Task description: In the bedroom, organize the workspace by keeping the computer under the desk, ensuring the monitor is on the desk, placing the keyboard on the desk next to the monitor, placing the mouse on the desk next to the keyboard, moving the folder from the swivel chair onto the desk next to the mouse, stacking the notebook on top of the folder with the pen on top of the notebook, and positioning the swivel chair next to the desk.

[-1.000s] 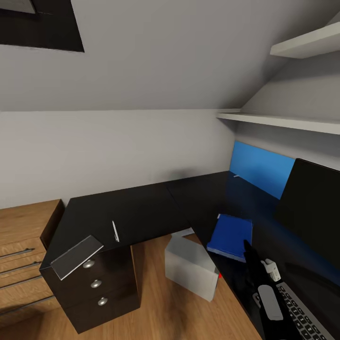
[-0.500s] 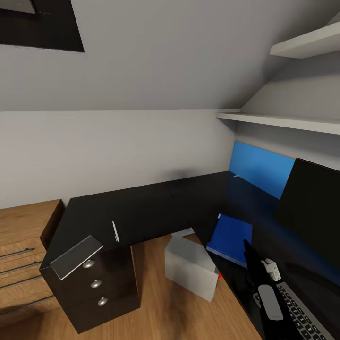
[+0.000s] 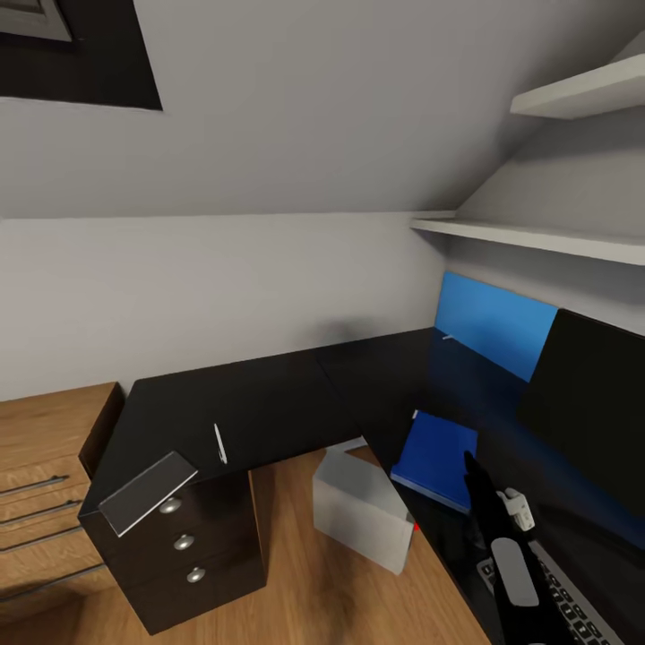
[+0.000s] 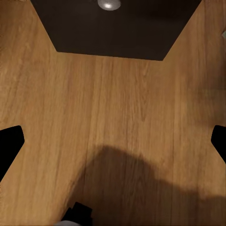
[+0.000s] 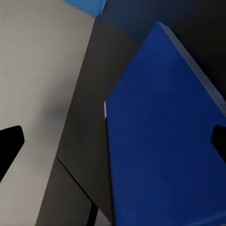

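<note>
The folder (image 3: 437, 458) lies flat on the tabletop (image 3: 269, 403) near its inner front edge; the notebook (image 3: 146, 492) overhangs the near left corner, with the pen (image 3: 219, 443) beside it. Right tool (image 5: 113, 141): fingers spread, empty. Left tool (image 4: 113, 141): open, over bare floor (image 4: 117, 122). The notebook is judged thin, light and stiff; grip its overhanging edge.

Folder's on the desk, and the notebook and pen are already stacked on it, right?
Not stacked. The head view shows the folder on the desk with nothing on it; the notebook and pen lie apart on the desk's other wing.
</note>
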Tool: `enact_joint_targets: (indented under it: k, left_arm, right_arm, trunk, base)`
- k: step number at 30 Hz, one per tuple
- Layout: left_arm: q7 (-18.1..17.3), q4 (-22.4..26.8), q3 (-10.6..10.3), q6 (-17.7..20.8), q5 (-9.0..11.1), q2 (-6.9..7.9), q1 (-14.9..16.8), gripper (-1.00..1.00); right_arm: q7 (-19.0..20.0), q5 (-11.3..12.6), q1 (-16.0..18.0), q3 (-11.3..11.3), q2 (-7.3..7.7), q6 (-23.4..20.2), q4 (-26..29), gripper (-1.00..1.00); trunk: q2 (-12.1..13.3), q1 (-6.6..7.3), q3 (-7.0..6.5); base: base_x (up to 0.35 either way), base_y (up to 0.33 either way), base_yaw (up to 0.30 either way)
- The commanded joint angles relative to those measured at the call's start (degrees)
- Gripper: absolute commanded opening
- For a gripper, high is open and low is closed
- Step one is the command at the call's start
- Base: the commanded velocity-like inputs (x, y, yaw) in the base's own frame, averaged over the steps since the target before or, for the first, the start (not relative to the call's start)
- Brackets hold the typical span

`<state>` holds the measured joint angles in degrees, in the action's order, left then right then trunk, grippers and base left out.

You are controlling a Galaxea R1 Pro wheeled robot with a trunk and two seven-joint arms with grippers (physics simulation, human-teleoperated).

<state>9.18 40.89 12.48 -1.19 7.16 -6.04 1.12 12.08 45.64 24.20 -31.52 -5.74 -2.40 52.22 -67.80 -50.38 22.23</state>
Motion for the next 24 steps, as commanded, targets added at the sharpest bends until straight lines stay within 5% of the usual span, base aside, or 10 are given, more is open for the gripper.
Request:
enact_joint_targets:
  k: [1, 17, 24]
  left_arm:
    - [0.04, 0.0, 0.03, -0.09, 0.59, -0.03, 0.03, 1.0]
    - [0.05, -0.04, 0.02, -0.04, 0.58, -0.03, 0.03, 1.0]
    - [0.05, -0.06, 0.06, -0.04, 0.58, -0.03, 0.03, 1.0]
  right_arm:
    - [0.37, 0.61, 0.06, -0.22, -0.06, -0.28, 0.03, 1.0]
    - [2.83, 0.32, 0.06, 0.8, -0.45, -0.66, 1.95, 1.0]
    - [3.03, -4.42, -0.02, 5.29, -0.49, -0.49, 2.02, 1.0]
  trunk:
    - [0.38, 0.23, -0.12]
    - [6.79, 3.74, -2.99]
    - [6.79, 3.74, -2.99]
  base:
    - [0.0, 0.0, 0.0]
    - [0.0, 0.0, 0.0]
    - [0.0, 0.0, 0.0]
